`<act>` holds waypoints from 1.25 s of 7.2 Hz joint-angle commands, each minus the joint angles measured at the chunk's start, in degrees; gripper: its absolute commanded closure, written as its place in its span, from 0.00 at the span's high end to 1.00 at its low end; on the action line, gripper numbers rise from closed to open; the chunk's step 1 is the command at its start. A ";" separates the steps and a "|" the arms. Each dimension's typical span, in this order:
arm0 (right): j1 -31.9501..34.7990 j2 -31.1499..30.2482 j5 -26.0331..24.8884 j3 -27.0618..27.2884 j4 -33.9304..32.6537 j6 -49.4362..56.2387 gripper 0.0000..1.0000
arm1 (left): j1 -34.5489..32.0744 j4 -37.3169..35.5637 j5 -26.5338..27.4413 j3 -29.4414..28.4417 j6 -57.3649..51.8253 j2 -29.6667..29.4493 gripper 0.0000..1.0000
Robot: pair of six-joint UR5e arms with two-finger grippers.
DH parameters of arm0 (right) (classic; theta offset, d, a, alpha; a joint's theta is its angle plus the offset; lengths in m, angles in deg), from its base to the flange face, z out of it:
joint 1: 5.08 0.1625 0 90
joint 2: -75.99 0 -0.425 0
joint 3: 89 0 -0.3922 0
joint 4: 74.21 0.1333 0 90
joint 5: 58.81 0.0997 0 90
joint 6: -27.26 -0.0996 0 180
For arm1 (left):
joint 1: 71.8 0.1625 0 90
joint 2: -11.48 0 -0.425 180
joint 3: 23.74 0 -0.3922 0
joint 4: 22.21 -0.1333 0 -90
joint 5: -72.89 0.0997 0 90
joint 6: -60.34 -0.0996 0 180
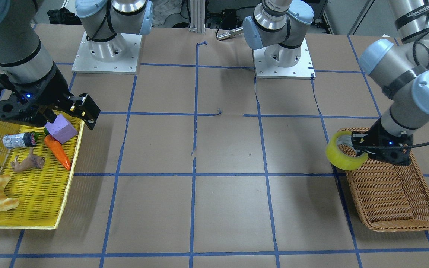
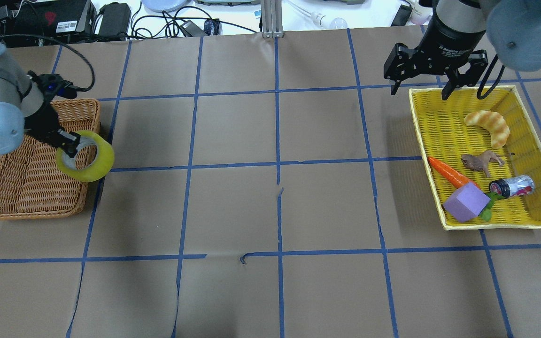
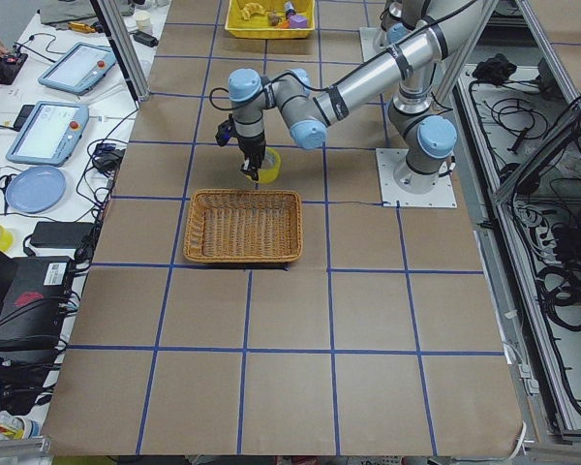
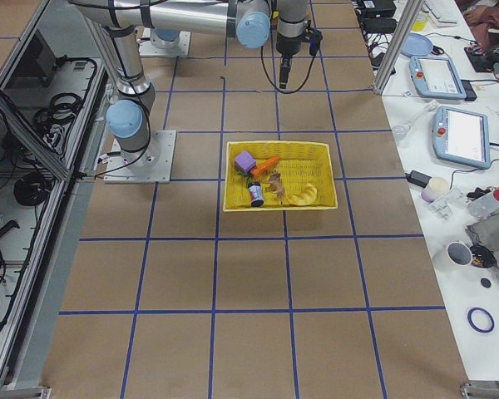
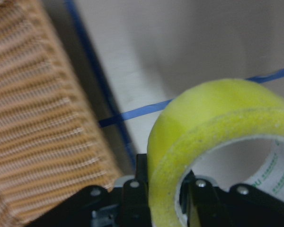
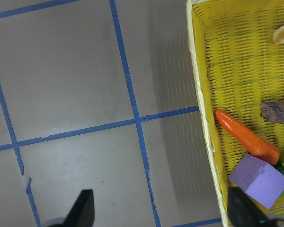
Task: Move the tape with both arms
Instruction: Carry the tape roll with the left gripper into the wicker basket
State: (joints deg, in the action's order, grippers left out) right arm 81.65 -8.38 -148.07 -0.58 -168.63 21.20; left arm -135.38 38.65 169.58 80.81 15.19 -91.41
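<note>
Gaping wide and empty, the right gripper (image 2: pixel 421 90) hangs with the tray's (image 2: pixel 439 126) rim running between its 2 jaws. The basket (image 2: pixel 31 188) sits beneath the left gripper (image 2: pixel 70 146), whose jaws pinch the tape (image 2: pixel 105 159) by its wall, 1 finger inside the ring and 1 outside, holding it tilted above the basket's edge. A cube (image 2: pixel 460 203) and a carrot (image 2: pixel 446 171) lie in the tray beside 1 right fingertip.

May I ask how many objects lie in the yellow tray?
5 in the yellow tray: a croissant farthest from the robot, a brown animal figure mid-tray, an orange carrot by the inner wall, a purple block in the near corner, a small can beside it. None looks hidden.
</note>
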 commanded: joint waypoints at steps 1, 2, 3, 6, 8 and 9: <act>0.72 -2.63 0.75 -0.09 3.61 0.62 1.00 | 8.01 -6.25 -0.53 0.13 -11.32 -1.87 0.00; 0.72 -4.65 0.58 0.17 5.72 0.62 1.00 | 9.17 -9.77 -1.49 0.04 -11.79 -3.18 0.00; 0.81 -4.41 0.05 0.61 8.18 0.62 1.00 | 9.18 -13.89 -2.02 0.22 -11.89 -5.29 0.00; 0.81 -4.84 0.67 0.44 8.73 3.42 1.00 | 9.18 -19.81 -6.84 0.31 -11.89 -10.74 0.32; 0.81 -4.84 0.49 0.52 8.73 3.52 1.00 | 9.18 -19.82 -7.65 -0.04 -11.97 -9.98 0.91; 0.81 -4.84 0.66 0.52 8.73 3.52 1.00 | 9.09 -19.91 -7.04 -0.91 -12.41 -8.66 1.00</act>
State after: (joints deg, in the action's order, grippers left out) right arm 82.46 -13.18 -147.51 -0.07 -159.91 24.66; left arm -126.22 18.87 162.27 80.64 3.18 -101.34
